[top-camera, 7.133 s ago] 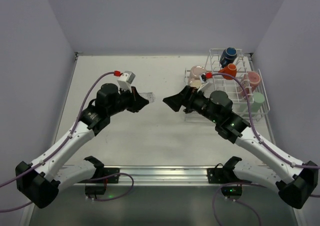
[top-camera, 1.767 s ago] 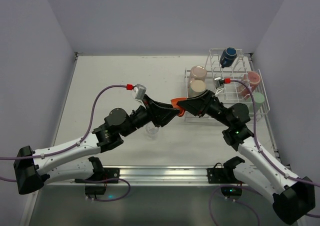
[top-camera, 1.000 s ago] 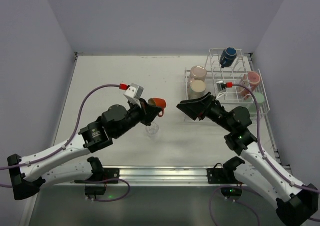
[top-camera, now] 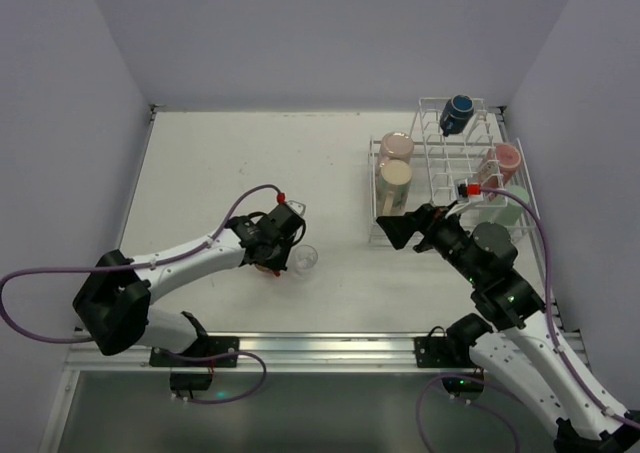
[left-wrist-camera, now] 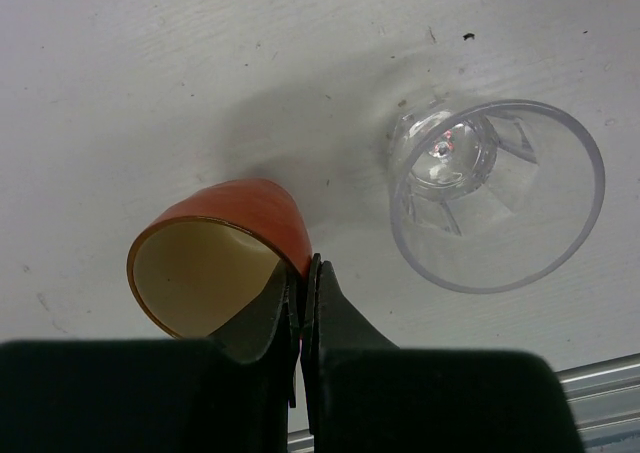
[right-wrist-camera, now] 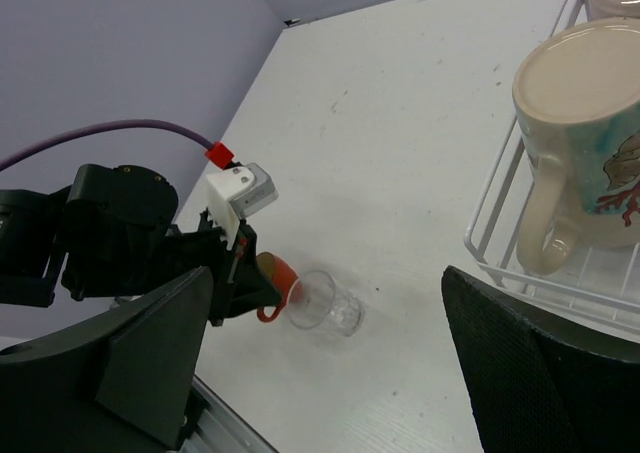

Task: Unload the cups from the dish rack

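Cups out so far: the orange cup [left-wrist-camera: 240,213], its rim pinched in my left gripper [left-wrist-camera: 303,273], beside the clear glass [left-wrist-camera: 495,193] on the table. My right gripper [top-camera: 400,228] gapes empty. Beyond, the dish rack [top-camera: 528,205] holds two beige mugs [top-camera: 396,178], green tumbler [top-camera: 515,201], pink cup [top-camera: 507,158] and dark blue mug [top-camera: 459,113].

- You had a white bench [top-camera: 220,163], its surface marked with small dark specks and scuffs.
- The dish rack [top-camera: 447,169] stood on it at the right side, toward the far edge.
- The clear glass [top-camera: 305,258] sat on the bare bench nearer the front edge, well apart from the rack.
- The orange cup [left-wrist-camera: 225,243] was tilted just beside that glass; you couldn't tell whether it touched the bench.
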You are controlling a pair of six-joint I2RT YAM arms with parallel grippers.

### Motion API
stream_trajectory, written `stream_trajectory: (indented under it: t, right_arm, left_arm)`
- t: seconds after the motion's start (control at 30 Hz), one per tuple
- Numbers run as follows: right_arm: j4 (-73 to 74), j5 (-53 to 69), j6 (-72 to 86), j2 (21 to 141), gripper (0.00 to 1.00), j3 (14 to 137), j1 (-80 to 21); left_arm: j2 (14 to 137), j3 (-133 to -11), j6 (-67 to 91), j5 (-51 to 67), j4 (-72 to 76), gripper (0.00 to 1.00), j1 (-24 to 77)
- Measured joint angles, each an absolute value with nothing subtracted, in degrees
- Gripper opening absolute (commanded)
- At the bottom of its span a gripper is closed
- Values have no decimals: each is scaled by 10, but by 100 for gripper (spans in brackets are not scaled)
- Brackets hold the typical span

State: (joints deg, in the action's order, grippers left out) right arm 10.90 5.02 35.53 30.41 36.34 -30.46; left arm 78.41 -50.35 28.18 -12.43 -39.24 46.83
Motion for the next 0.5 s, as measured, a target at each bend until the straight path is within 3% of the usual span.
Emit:
stream_trajectory:
  t: [0.33,0.5]
  right_arm:
    - [127,31,342,299,99,363,-305]
    - [133,21,334,300,99,366,-305]
  left_arm:
    - [819,-495,278,-92,-356,14,462]
    - [826,-495,274,-92,-353,34,461]
